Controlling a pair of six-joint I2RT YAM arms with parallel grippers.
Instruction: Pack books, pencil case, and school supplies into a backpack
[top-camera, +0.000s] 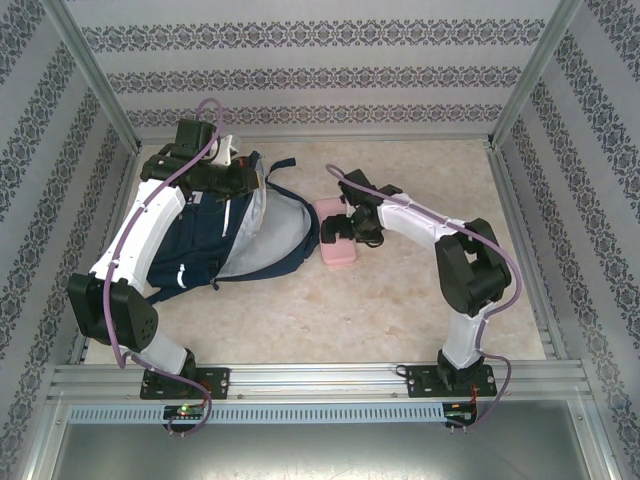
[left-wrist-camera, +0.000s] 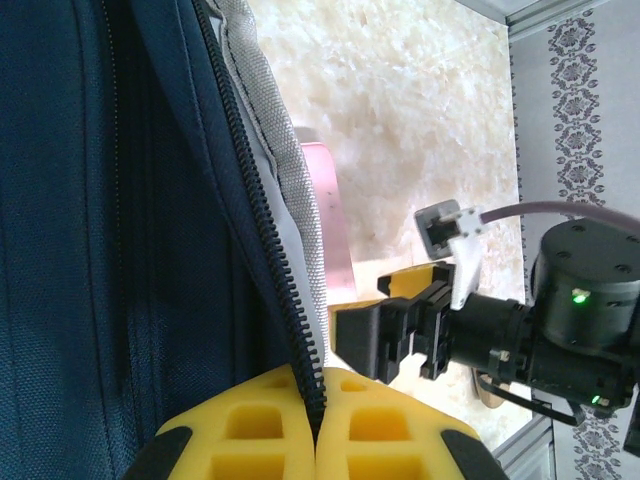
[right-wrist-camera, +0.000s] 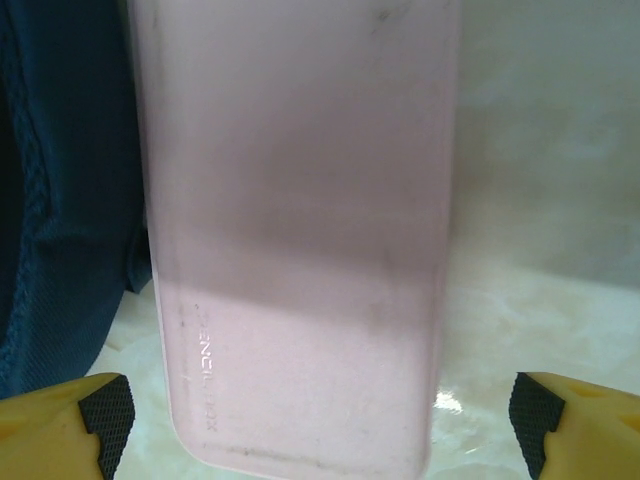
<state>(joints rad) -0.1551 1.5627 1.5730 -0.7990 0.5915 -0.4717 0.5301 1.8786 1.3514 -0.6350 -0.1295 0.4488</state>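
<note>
The left gripper (left-wrist-camera: 318, 440) pinched the backpack (left-wrist-camera: 100, 200) at the left of the frame, and the right gripper (right-wrist-camera: 320, 415), wide open, sat around the pencil case (right-wrist-camera: 300, 200), likely needing to squeeze it next.

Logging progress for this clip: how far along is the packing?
Done: the navy blue striped fabric backpack lies unzipped, the left gripper shut on its zipper edge. In hand: the right gripper, jaws open, straddles the pink rounded oblong pencil case on the table beside the bag. Left: grasping and loading it; the bag's contents are hidden.
</note>
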